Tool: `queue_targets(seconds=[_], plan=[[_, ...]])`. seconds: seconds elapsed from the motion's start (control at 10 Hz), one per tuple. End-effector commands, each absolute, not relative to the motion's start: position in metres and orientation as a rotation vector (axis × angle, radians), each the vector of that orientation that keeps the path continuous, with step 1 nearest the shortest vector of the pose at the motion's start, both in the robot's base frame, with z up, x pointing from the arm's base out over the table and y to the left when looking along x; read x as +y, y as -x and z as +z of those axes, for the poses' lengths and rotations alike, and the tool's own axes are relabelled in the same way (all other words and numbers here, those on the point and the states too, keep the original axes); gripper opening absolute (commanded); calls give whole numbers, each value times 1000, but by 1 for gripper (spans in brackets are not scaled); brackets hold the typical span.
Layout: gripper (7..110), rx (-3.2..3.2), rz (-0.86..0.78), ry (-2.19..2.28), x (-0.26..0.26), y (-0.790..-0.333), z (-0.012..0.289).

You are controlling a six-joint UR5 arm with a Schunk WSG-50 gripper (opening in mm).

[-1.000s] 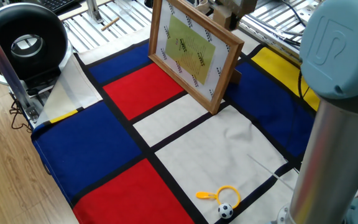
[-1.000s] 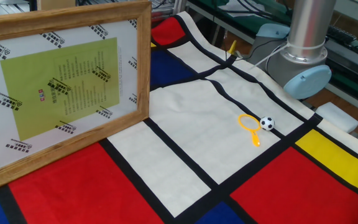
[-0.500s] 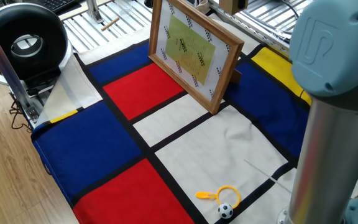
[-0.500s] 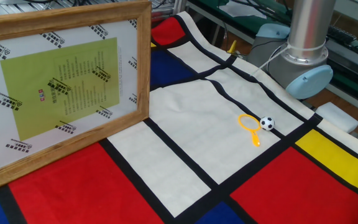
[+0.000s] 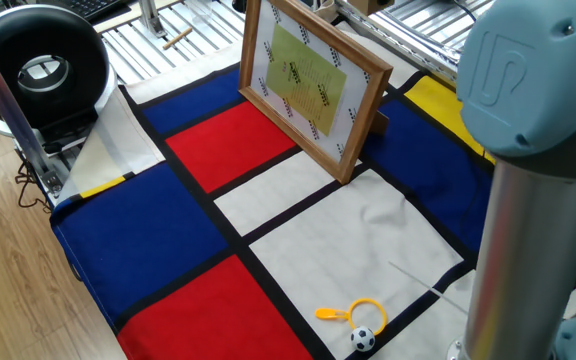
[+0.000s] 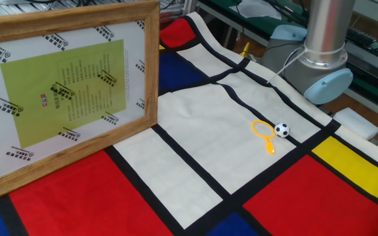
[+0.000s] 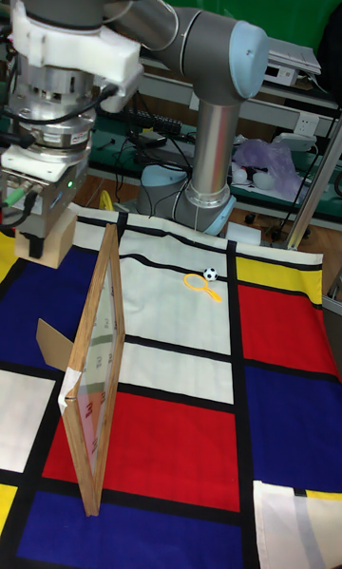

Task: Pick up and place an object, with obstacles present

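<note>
Aloft, gripper point(image 7: 45, 232) clasping wooden cube point(image 7: 55, 232), behind upright picture frame point(image 7: 96, 369)

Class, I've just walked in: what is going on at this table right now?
The robot arm's gripper holds a tan wooden cube at the back of the upright picture frame, well above the coloured cloth. A toy football and a yellow ring lie untouched near the arm's base.
</note>
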State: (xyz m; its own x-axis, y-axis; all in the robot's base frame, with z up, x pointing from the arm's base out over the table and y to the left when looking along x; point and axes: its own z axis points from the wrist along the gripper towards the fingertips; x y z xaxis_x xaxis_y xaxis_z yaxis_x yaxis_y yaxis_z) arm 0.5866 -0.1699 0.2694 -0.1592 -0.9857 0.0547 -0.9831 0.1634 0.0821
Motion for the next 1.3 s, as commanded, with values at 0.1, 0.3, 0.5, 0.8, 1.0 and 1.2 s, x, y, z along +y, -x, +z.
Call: queue_targets(seconds=[0.1, 0.3, 0.5, 0.8, 1.0, 1.2], plan=[[7, -2382, -110, -1974, -137, -590, 278], [7, -2391, -105, -1975, -131, -592, 277], [7, -2412, -119, -1968, -121, -593, 274], [7, -2429, -118, -1952, -110, -594, 277], [7, -2445, -119, -1946, -102, -595, 277], [7, -2469, -122, -1935, -89, -598, 272]])
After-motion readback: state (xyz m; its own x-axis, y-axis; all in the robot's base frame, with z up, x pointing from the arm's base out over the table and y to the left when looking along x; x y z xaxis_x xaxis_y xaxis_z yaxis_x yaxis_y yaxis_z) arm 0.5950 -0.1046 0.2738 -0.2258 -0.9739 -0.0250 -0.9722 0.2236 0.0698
